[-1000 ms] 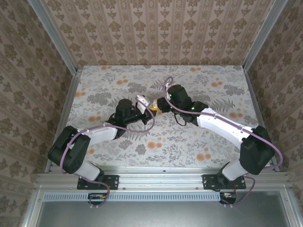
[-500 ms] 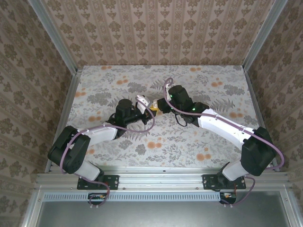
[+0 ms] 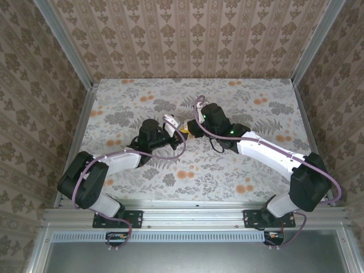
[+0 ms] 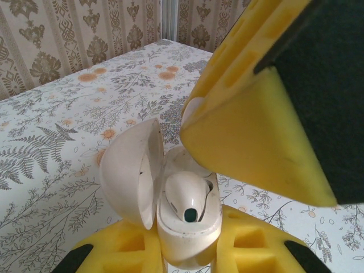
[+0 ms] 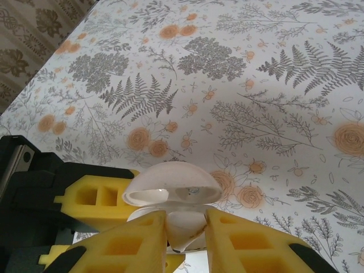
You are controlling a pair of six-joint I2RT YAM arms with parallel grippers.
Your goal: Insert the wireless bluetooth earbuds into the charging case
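The right gripper (image 5: 185, 230) is edging left, pinching one earbud (image 5: 182, 227) lengthwise along its fingers, just over the mid-table charging case (image 4: 182, 230). The left gripper (image 4: 190, 253) is clamping the case, its lid swung open on the far side, the other earbud (image 4: 183, 194) seated inside.

In the left wrist view, one yellow finger (image 4: 250, 131) of your right hand (image 5: 185, 220) covers the far socket of the charging case (image 4: 187, 233), and the earbud (image 4: 192, 109) in its grip shows as just a pale sliver. The frame's lower edge lies just below the case. From the right wrist, the right fingers and the held earbud hide the case's inside.
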